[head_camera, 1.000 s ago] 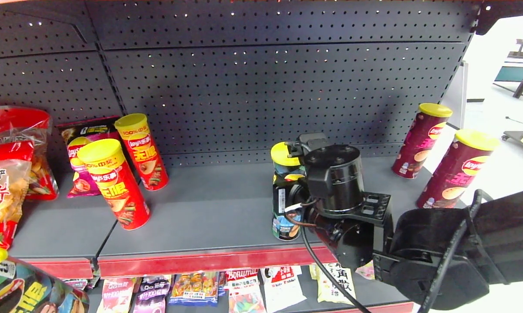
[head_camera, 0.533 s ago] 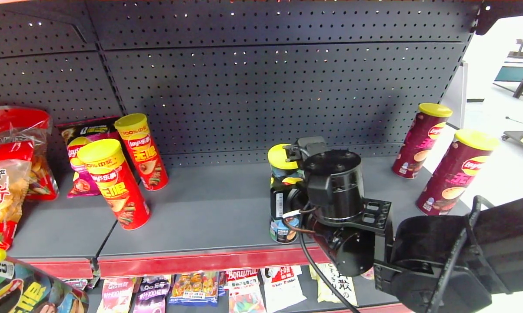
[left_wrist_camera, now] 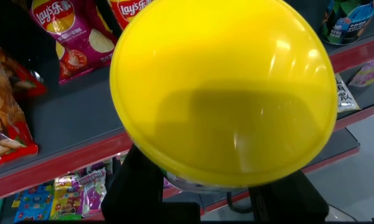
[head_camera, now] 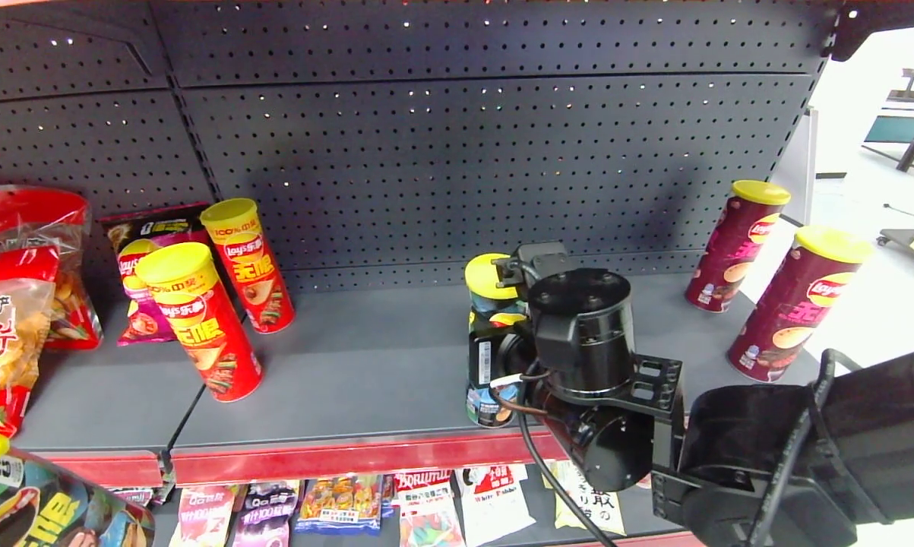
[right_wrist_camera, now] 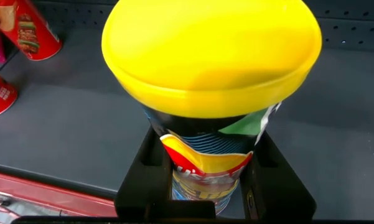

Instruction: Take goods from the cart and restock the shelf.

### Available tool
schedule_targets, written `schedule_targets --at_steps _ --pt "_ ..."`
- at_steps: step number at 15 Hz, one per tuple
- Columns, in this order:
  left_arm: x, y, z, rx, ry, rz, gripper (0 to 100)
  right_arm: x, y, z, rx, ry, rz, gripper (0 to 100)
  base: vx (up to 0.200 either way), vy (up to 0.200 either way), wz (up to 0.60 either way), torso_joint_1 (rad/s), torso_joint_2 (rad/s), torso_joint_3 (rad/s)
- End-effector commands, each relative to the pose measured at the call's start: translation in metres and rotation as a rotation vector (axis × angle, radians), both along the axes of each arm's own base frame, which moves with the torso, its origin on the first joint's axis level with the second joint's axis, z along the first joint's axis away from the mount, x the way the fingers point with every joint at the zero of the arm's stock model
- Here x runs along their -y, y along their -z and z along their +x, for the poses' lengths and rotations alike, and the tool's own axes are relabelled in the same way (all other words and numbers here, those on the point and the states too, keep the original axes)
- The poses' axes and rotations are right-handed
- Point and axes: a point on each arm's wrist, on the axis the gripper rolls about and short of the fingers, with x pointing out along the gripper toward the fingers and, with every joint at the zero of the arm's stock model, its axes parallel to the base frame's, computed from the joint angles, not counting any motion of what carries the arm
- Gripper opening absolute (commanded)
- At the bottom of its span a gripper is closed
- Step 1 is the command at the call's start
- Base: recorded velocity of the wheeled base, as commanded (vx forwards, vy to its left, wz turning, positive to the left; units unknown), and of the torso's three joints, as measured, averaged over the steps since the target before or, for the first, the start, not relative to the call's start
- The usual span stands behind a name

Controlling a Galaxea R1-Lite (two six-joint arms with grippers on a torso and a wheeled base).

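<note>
The right claw (right_wrist_camera: 211, 186) is clenched round a can (head_camera: 483, 357), upright near the front edge of the shelf (head_camera: 365, 365), seemingly set down but not yet let go. The left claw (left_wrist_camera: 208, 193) grips a second can (left_wrist_camera: 224, 87) below the shelf's front left corner, awaiting its turn

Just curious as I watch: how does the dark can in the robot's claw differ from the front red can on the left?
The dark can has a black and blue body; the red can is red. The dark can is clamped in the right gripper at the middle of the shelf; the red can stands free, farther left. Both are tall tubes with yellow lids.
</note>
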Motion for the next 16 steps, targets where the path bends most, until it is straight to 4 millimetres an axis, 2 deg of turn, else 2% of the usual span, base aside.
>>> schedule_targets --at_steps 1,16 --pt "0.0 -0.0006 -0.0002 0.003 0.0 0.0 0 0.0006 0.0018 0.0015 0.001 0.018 -0.01 0 0.0 0.0 0.0 0.0 0.0 0.0" --pt "0.0 -0.0017 -0.0001 0.004 0.0 0.0 0 -0.0019 0.003 -0.0009 0.006 0.031 -0.02 0 0.0 0.0 0.0 0.0 0.0 0.0"
